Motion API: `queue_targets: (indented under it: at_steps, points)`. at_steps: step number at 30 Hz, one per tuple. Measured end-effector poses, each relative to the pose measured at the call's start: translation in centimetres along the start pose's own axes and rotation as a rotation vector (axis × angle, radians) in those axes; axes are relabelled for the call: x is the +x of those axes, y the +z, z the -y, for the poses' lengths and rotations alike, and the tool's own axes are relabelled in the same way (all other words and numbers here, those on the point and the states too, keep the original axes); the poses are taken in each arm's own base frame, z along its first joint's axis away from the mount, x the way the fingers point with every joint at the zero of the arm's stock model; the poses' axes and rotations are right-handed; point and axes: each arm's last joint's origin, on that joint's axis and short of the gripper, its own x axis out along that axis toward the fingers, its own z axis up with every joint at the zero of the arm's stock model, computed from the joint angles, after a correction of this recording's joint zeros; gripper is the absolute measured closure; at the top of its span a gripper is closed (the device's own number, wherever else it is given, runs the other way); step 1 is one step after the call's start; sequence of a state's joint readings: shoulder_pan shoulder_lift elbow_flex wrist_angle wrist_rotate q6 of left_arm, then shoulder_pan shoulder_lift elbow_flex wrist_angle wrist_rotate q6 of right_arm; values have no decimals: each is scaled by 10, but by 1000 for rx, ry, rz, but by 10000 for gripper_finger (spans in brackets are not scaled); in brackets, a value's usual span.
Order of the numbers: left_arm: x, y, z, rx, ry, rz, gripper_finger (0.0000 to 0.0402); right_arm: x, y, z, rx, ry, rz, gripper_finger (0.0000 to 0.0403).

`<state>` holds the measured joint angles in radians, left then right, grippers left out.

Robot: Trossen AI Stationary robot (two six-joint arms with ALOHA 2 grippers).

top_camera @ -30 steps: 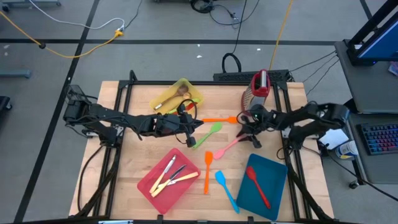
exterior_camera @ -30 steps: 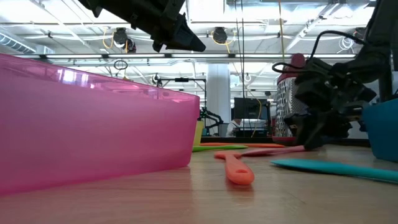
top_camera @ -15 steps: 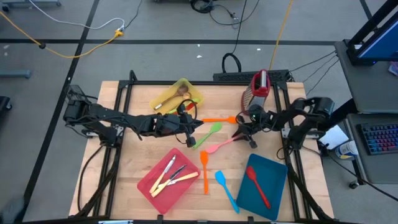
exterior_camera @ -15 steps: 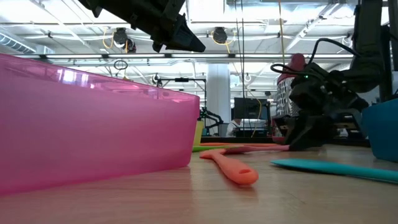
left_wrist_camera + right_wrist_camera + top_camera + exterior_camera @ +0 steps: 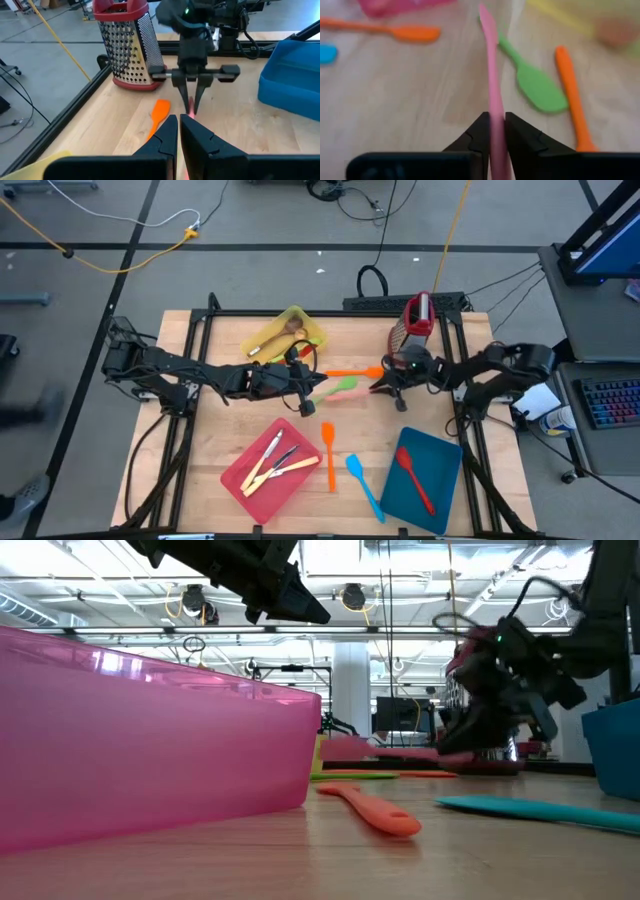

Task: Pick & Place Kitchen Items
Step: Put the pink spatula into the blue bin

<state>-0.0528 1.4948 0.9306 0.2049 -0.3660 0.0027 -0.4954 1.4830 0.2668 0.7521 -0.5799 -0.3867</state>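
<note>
The right hand (image 5: pixel 382 385) is clasping the pink spatula (image 5: pixel 491 95) above the bench (image 5: pixel 215 442), with the green spatula (image 5: pixel 341 388) and orange spatula (image 5: pixel 350 371) lying beside; the left hand (image 5: pixel 305 395) is hanging clenched nearby.

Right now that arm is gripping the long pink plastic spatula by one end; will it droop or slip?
Probably little droop: in the low view the pink plastic spatula juts out roughly level from the right gripper, so it looks stiff and light. It might swivel, since the fingers pinch only the slim handle end, far from the blade.
</note>
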Motion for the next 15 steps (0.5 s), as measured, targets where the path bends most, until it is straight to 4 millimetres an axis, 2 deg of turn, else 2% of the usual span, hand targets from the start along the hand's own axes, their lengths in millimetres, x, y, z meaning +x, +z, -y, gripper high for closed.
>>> queue_targets:
  at_steps: [9,15]
  points:
    - [0,0,0,46,0,0,376,-11,37,-20,10,16,123,388]
    - [0,0,0,59,0,0,376,-16,56,-49,50,140,173,393]
